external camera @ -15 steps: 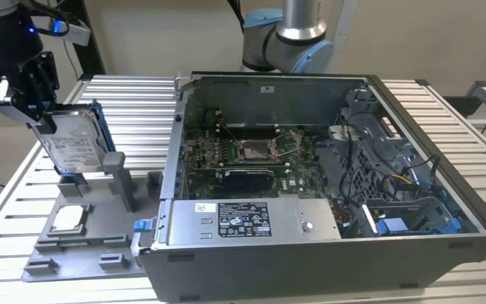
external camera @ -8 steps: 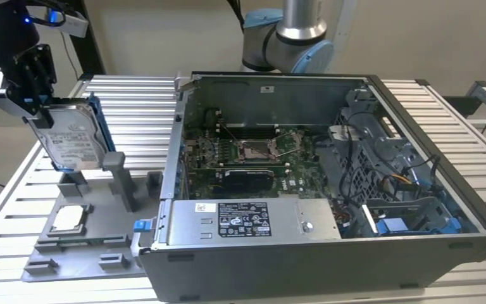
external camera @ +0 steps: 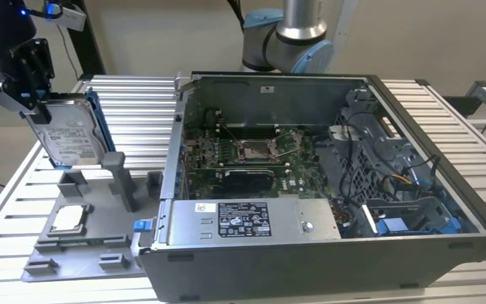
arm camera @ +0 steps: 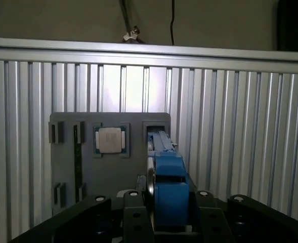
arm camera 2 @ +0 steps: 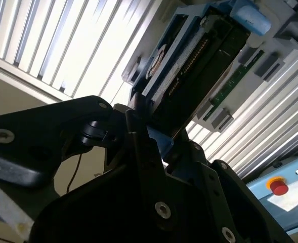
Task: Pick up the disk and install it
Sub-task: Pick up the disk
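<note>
Gripper is clamping the top edge of the disk, holding it upright w/ its blue frame showing, just above the grey tray at the exterior view's left. A small square chip is sitting in the tray. An open PC case is standing beside the tray.

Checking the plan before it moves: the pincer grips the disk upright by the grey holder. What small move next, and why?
Probably a short straight lift: the pincer holds the disk upright, its lower edge looks level with posts of the grey holder, so sideways motion might catch.
</note>
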`<state>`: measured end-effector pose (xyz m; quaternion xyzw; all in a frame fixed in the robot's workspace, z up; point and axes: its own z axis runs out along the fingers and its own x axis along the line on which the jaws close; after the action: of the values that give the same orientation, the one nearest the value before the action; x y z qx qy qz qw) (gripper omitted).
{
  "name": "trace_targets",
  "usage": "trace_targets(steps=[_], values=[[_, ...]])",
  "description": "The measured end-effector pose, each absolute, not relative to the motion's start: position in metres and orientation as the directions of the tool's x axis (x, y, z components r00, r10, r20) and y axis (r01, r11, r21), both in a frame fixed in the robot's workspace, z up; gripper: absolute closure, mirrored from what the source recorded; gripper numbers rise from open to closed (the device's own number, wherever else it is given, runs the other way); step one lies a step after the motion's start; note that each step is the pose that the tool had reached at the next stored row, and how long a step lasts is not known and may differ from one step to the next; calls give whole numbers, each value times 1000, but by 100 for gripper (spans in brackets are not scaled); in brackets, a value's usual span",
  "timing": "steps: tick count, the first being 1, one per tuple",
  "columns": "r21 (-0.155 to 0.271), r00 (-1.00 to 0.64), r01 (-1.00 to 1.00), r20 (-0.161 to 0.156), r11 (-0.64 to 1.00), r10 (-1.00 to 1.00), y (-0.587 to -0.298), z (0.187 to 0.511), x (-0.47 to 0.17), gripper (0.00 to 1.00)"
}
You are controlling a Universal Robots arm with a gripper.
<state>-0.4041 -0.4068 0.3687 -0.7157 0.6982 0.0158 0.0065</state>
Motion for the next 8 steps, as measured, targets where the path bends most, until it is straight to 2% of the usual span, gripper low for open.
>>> trace_targets(steps=[8], values=[[13,25,-1000,-32,-25,-999,-407,384,-404,100]])
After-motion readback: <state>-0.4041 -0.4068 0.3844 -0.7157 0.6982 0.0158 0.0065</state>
